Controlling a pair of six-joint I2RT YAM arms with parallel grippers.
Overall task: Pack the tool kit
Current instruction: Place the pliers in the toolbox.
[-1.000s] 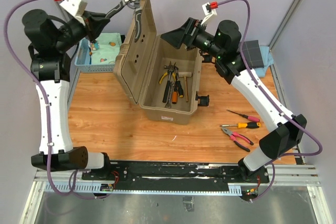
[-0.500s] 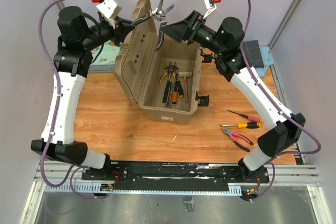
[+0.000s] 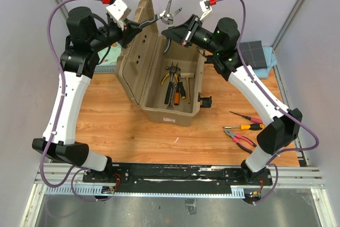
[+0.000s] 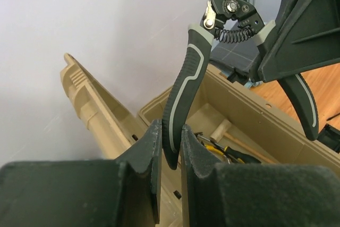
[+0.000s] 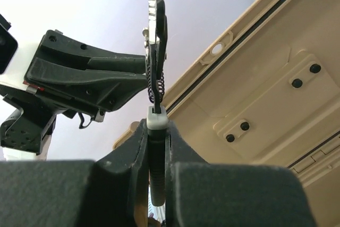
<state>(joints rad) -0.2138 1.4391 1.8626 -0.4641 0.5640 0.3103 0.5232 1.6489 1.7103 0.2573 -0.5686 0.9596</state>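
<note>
Top external, upper centre: we see pliers (image 3: 169, 12) held above the open toolbox (image 3: 169, 114) at mid-frame. The left gripper (image 4: 171, 136) is clamped on one handle and the right gripper (image 5: 158, 131) is closed on the other. Our risk call: opposing pulls twist the tool loose and it drops outside the box.

- One wire stripper (image 3: 169, 13), held between the left arm's fingers (image 4: 144, 152) and the right arm's fingers (image 5: 133, 147), one handle in each pair.
- One tan toolbox (image 3: 159, 112), below both pairs of fingers.
- Inside it: one yellow-handled pliers (image 3: 169, 76), one hammer (image 3: 187, 75), and orange-and-black-handled tools (image 3: 176, 95) whose number is unclear.
- On the counter (image 3: 117, 126), well below the right arm's fingers: two screwdrivers, one red-handled (image 3: 254, 119) and one yellow-handled (image 3: 251, 127), and one red-handled pliers (image 3: 240, 138).
- One dark grey cloth (image 3: 252, 51), right of the right arm's fingers.
</note>
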